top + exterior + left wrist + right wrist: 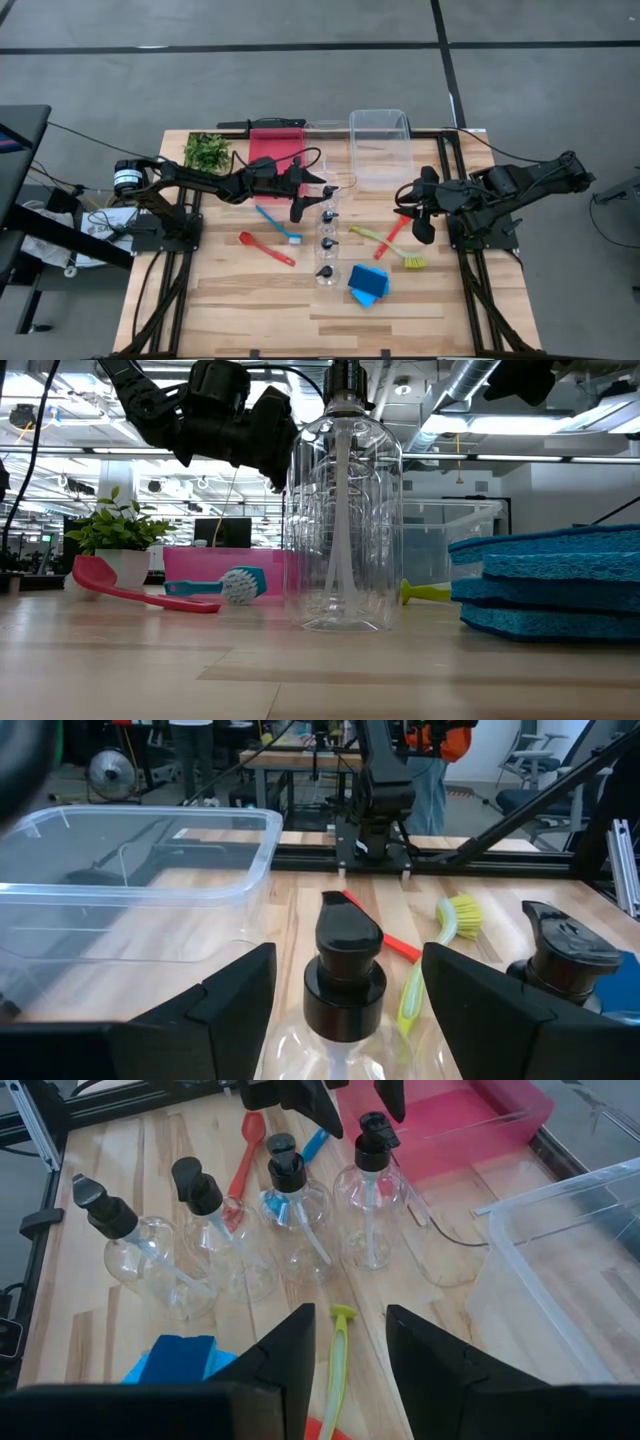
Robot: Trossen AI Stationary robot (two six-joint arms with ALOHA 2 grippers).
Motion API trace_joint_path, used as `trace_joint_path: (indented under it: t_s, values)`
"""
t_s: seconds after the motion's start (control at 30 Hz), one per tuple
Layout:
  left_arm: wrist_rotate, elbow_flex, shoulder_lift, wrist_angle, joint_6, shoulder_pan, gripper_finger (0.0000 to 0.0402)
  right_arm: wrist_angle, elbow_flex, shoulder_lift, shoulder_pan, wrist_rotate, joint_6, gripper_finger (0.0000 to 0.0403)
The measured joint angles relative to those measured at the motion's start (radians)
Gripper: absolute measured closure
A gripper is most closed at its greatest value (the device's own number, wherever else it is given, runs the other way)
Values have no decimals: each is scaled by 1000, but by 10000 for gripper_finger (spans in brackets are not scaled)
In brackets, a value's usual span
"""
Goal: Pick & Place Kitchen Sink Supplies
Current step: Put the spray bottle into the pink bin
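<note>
Left claw [308,195] is partly open, with one finger on each side of the black pump cap of the end bottle [345,982]. It's hovering at cap height and I can't see either finger touching it. Right claw [418,215] is across the table from it with its fingers a little apart and nothing clamped in them.

- Clear bin [380,115]: between the two claws and further back, closer to the right one. The left claw's camera has it just off to one side of the bottle.
- Red bin [272,150]: right beside the left claw, behind its wrist.
- Plant [207,152]: further back along the left arm, past the red bin.
- Sponges [368,284]: blue stack, well away from both claws at the far end of the bottle row.
- Bottles [326,243]: four clear ones in a row. It starts between the left claw's fingers and runs away from it toward the sponges.
- Yellow-green brush [390,248]: flat on the table just below the right claw, handle lined up with the gap between its fingers.
- Red handle [392,238]: crosses that brush right under the right claw. It's not touching a finger.
- Blue brush [278,224] and red spatula [266,248]: near the left claw, on the opposite side from the right claw.
</note>
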Motion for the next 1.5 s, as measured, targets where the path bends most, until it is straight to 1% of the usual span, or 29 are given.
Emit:
trace_joint_path:
  t_s: [1.27, 1.37, 1.5]
  values:
    - [-15, 7, 1, -4, -4, 0, 148, -1, 0, 0, 0, 0, -2, 284]
    - [-9, 27, 28, -1, -12, 0, 149, -1, 0, 0, 0, 0, -4, 284]
    - [33, 57, 87, -7, -58, 0, 149, -1, 0, 0, 0, 0, -7, 284]
